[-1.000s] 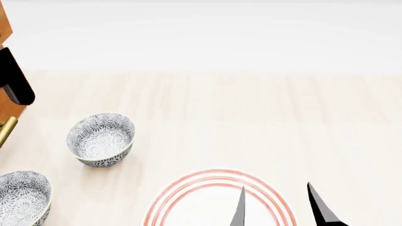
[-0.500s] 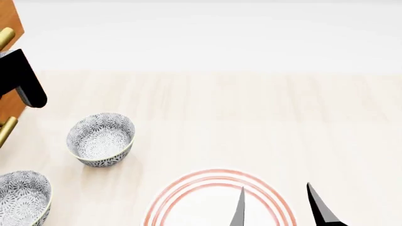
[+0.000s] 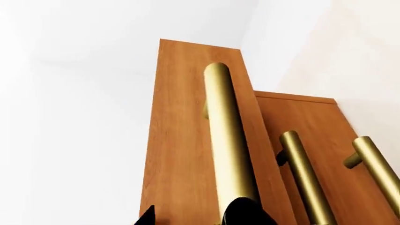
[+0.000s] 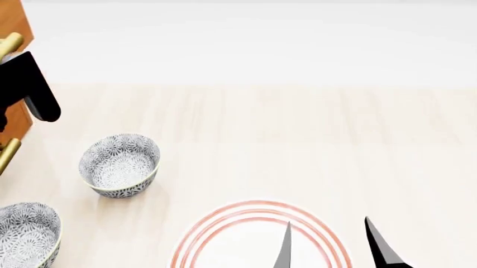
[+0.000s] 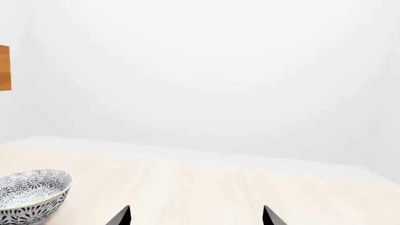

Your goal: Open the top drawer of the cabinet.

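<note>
Handle (image 3: 230,140) of top drawer (image 3: 178,136) between left fingers (image 3: 250,212); clasp unclear. Right fingers (image 4: 381,243) spread.

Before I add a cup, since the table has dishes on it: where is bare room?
The tabletop is bare right of the near bowl and beyond the plate. It is crowded at the left: second bowl, cabinet, left gripper.

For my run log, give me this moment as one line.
left gripper: jaws astride brass bar handle | orange-brown wooden top drawer: front proud of lower fronts | right gripper: open above red-ringed white plate
</note>
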